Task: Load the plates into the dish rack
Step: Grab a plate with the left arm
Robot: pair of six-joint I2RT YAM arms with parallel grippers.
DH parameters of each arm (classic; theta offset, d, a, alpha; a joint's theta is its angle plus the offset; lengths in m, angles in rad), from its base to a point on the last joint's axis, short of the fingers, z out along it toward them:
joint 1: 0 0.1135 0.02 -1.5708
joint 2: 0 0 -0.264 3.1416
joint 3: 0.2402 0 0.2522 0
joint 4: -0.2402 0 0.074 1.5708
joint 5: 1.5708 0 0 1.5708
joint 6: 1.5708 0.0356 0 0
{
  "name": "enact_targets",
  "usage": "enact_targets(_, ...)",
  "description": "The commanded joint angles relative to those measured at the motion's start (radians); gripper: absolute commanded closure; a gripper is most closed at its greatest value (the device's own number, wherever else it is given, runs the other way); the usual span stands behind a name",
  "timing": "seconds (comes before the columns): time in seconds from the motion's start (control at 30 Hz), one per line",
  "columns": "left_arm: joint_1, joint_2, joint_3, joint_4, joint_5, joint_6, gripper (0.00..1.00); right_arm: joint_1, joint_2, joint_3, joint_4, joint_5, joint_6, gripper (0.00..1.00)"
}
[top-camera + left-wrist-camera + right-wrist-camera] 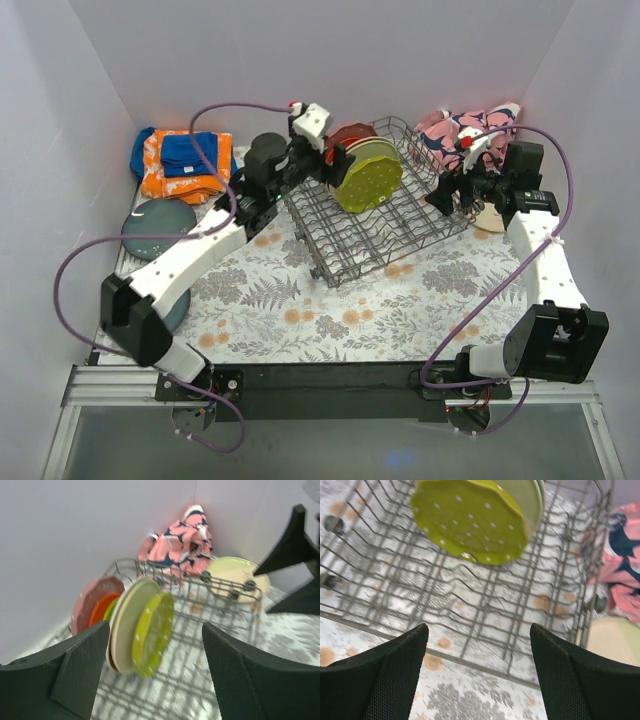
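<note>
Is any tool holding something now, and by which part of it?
Nothing is held. The left tool and the right tool are both open and empty.

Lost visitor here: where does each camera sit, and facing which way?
Top external: above and behind, looking down; left arm, right arm show.
Left wrist: on left arm, facing the dish rack; left gripper shows.
Right wrist: on right arm, looking down into it; right gripper shows.
All share the yellow-green dotted plate.
</note>
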Motion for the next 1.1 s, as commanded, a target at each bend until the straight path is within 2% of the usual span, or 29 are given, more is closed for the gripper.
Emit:
enact_targets(0.0, 0.001, -0.291, -0.169, -0.110, -0.048, -0.184, 0.25, -0.053, -0.054, 0.046, -0.156, 0.167, -0.147, 0.12)
enact_targets(0.13, 0.009, -0.486, -0.385, -0.202, -0.066, -0.287, 0.25, -0.107, -0.057, 0.064, -0.248, 0.189, -0.199, 0.13)
enact_targets(0.23, 0.015, -0.590, -0.468, -0.274, -0.074, -0.397, 0.25, -0.113, -0.044, 0.067, -0.293, 0.209, -0.195, 0.13)
enact_targets(0.33, 0.020, -0.663, -0.572, -0.293, -0.132, -0.525, 0.21, -0.115, -0.034, 0.060, -0.308, 0.184, -0.172, 0.13)
enact_targets(0.37, 0.021, -0.672, -0.621, -0.281, -0.131, -0.621, 0.17, -0.115, -0.032, 0.057, -0.311, 0.172, -0.166, 0.13)
enact_targets(0.43, 0.023, -0.677, -0.649, -0.267, -0.128, -0.694, 0.16, -0.113, -0.031, 0.060, -0.322, 0.131, -0.155, 0.13)
enact_targets(0.63, 0.038, -0.550, -0.648, -0.241, -0.151, -0.913, 0.08, -0.107, -0.023, 0.054, -0.351, 0.072, -0.153, 0.13)
enact_targets(0.73, 0.072, -0.416, -0.561, -0.291, -0.168, -1.024, 0.09, -0.104, -0.024, 0.038, -0.357, 0.083, -0.164, 0.13)
enact_targets(0.8, 0.107, -0.306, -0.504, -0.380, -0.177, -1.102, 0.09, -0.104, -0.029, 0.029, -0.356, 0.089, -0.169, 0.13)
enact_targets(0.97, 0.151, -0.117, -0.288, -0.599, -0.227, -1.159, 0.13, -0.104, -0.021, 0.024, -0.352, 0.121, -0.176, 0.13)
enact_targets(1.07, 0.190, -0.053, -0.249, -0.604, -0.229, -1.154, 0.15, -0.104, -0.012, 0.026, -0.352, 0.124, -0.178, 0.13)
